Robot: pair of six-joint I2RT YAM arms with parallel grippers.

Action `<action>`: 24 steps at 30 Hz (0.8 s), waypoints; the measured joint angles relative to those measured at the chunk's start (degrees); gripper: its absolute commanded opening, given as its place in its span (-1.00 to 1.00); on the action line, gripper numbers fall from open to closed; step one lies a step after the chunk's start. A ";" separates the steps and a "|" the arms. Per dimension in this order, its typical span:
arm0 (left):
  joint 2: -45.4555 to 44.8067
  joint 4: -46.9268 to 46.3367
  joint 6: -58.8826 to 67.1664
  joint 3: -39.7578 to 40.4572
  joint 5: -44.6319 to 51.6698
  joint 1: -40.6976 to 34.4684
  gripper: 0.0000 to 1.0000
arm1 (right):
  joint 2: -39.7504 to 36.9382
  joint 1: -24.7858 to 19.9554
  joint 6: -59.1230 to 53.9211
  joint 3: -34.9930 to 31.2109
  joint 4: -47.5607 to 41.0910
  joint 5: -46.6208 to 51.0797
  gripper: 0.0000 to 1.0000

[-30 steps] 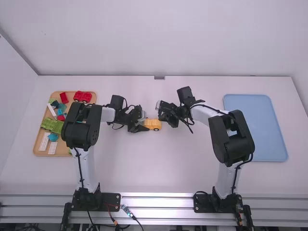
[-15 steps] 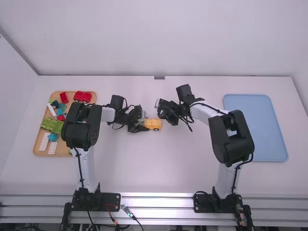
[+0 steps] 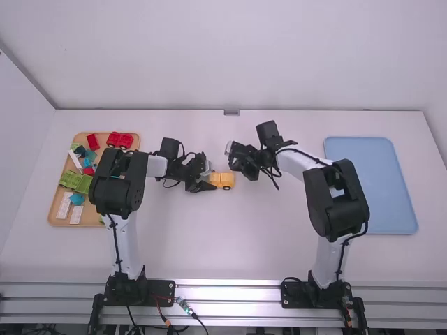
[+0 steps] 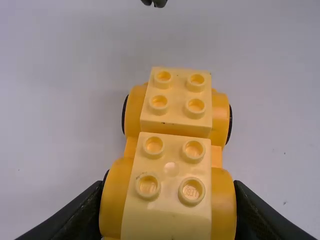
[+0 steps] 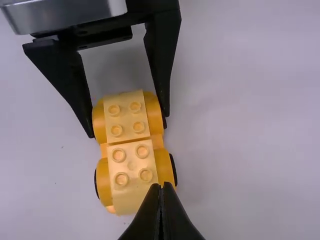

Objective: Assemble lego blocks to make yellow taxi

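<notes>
The yellow car (image 3: 223, 180) sits out on the table (image 3: 230, 237), roughly midway between its left and right edges, with its length running left to right. On top are 2 pale yellow blocks in a row, 1 at each end of the car; each block shows 4 studs. The left gripper (image 3: 212, 180) has its 2 fingers clamped on the sides of the car's left end, 1 against each side. The right gripper (image 3: 244, 167) is just beside the right end of the car, its 2 fingers pressed together with nothing between them. Near the table's left edge lies the wooden tray (image 3: 54, 209), carrying a red car (image 3: 119, 140) at its far right corner, a red block (image 3: 92, 142) by its far edge, a green car (image 3: 75, 181) towards its left edge, some teal pieces (image 3: 77, 199) and 2 white strips (image 3: 63, 208) close to its near left corner. A blue tray (image 3: 377, 195) lies along the table's right edge, well apart from the yellow car.
</notes>
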 measured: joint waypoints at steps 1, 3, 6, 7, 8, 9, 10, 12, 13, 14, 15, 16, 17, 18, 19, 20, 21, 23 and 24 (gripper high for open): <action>0.00 0.04 0.00 0.00 0.02 0.00 -0.21 | 0.00 0.00 0.04 0.00 -0.42 -0.39 -1.00; 0.00 0.04 0.00 0.00 0.02 0.00 -0.25 | 0.00 0.00 -0.20 0.00 -1.57 -1.09 -1.00; 0.02 0.04 -0.02 0.00 0.02 0.00 -0.26 | 0.00 0.00 -1.16 0.00 -3.15 -2.78 -1.00; 0.00 0.04 0.00 0.00 0.02 0.00 -0.27 | -0.02 0.00 -1.64 0.00 -3.45 -3.30 -1.00; 0.00 0.04 0.00 0.00 0.00 0.00 -0.28 | -0.02 0.00 -1.90 0.00 -3.58 -3.58 -1.00; 0.00 0.02 0.00 0.00 -0.04 0.00 -0.28 | 0.00 0.00 -2.12 0.00 -3.72 -3.80 -1.00; 0.00 0.02 0.00 0.00 -0.09 0.00 -0.28 | 0.00 0.00 -2.64 0.00 -3.78 -4.09 -1.00; 0.02 0.04 0.00 0.00 -0.13 0.00 -0.29 | 0.00 0.00 -3.15 0.00 -3.78 -4.31 -1.00; 0.02 0.02 0.00 0.00 -0.13 0.00 -0.29 | 0.00 0.00 -3.19 0.00 -3.76 -4.35 -1.00; 0.02 0.04 0.00 0.00 -0.11 0.00 -0.29 | -0.02 0.00 -3.28 0.00 -3.56 -4.44 -1.00; 0.00 0.07 0.00 0.00 -0.11 0.00 -0.30 | 0.00 0.00 -3.32 0.00 -3.19 -4.50 -1.00; 0.02 0.04 0.00 0.00 -0.13 0.00 -0.30 | 0.00 0.00 -3.30 0.00 -2.62 -4.61 -1.00; 0.02 0.04 0.00 0.00 -0.13 0.00 -0.30 | 0.00 -0.07 -3.37 0.00 -2.19 -4.66 -1.00; 0.02 0.04 0.00 0.00 -0.15 0.02 -0.31 | 0.00 -0.11 -3.34 0.00 -1.53 -4.76 -1.00; 0.00 0.07 0.00 0.00 -0.13 0.00 -0.31 | 0.17 -0.26 -3.10 0.00 0.11 -4.94 -1.00; 0.02 0.07 0.00 0.00 -0.15 0.00 -0.31 | 0.59 -0.39 -2.80 0.02 2.12 -5.09 -1.00; 0.00 0.07 0.00 0.02 -0.15 0.02 -0.31 | 1.31 -0.42 -1.90 0.20 3.34 -5.09 -1.00; 0.02 0.04 0.00 0.00 -0.15 0.00 -0.31 | 2.25 -0.42 -1.44 0.33 3.93 -5.09 -1.00; 0.02 0.04 0.02 0.00 -0.15 0.00 -0.31 | 3.26 -0.42 -1.05 0.33 3.65 -5.09 -1.00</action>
